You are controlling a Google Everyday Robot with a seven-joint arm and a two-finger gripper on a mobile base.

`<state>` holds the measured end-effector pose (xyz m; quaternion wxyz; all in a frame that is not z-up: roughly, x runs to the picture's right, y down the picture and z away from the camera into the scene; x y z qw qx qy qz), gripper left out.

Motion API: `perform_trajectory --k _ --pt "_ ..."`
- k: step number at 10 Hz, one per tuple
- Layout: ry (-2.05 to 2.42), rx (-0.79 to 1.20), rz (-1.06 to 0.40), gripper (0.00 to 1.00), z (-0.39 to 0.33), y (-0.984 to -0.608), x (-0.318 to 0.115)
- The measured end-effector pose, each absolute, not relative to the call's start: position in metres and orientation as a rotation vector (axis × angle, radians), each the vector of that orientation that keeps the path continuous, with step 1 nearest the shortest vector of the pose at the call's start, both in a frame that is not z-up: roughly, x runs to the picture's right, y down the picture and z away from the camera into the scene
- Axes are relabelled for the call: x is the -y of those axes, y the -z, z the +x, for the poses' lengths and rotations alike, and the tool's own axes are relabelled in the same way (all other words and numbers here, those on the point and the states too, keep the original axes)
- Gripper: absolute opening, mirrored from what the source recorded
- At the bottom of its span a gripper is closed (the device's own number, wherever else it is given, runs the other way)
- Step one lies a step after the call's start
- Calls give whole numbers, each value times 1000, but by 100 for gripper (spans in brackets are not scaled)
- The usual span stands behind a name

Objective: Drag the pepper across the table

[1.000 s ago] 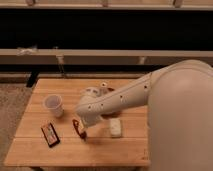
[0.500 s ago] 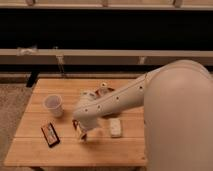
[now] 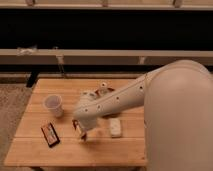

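Note:
The pepper (image 3: pixel 76 124) is a small, slim dark-red thing lying on the light-wood table (image 3: pixel 60 150), left of centre. My gripper (image 3: pixel 81 133) is at the end of the white arm that reaches in from the right. It is a little above the table surface, over the pepper's near right end and partly covering it. I cannot tell whether it touches the pepper.
A white cup (image 3: pixel 53 104) stands at the left. A flat red-and-black packet (image 3: pixel 50 134) lies front left of the pepper. A pale oblong packet (image 3: pixel 115 127) lies to the gripper's right. Small items (image 3: pixel 102 86) sit near the far edge. My arm (image 3: pixel 125 97) covers the table's right side.
My gripper has crept a little to the left, closer over the pepper. The pepper and the other things have stayed about where they were.

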<state>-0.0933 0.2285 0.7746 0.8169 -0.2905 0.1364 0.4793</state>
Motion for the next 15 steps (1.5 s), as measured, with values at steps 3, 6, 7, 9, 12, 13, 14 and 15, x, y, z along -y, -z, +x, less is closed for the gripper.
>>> perform_trajectory --k 3,6,7,9,12,13,14,15 --pt "-976 -283 -630 80 -113 -782 -250" --pt "-976 -268 -658 80 -115 -782 -266" --pt "-977 -263 -668 80 -116 -782 -271" --pt "-982 -260 -677 76 -114 -783 -277" --pt "-988 -255 -686 46 -112 -785 -281" --pt "-991 -253 -687 35 -112 -785 -281" --pt "-993 -254 -688 25 -112 -785 -281" --pt "-994 -255 -688 17 -111 -784 -280"
